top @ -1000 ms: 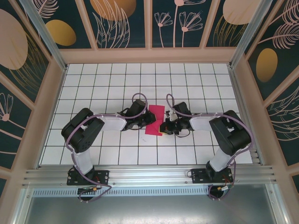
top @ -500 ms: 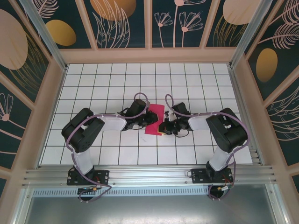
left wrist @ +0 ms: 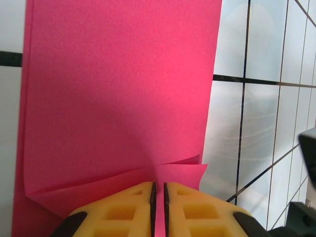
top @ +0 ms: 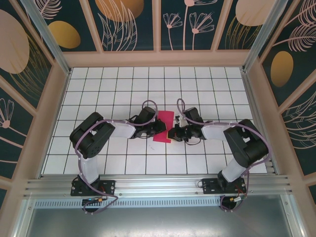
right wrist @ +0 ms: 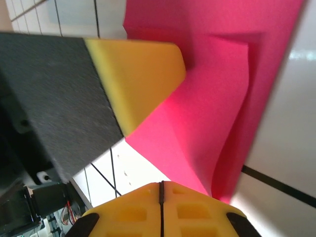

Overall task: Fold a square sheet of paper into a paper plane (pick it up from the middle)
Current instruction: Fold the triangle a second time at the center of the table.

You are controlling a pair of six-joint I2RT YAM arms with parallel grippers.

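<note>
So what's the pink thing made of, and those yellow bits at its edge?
The pink sheet looks like thin matte paper: it holds sharp creases and a corner curls up. The yellow pads look like dull foam or rubber, with moulded square pockets; I can't tell which.
</note>
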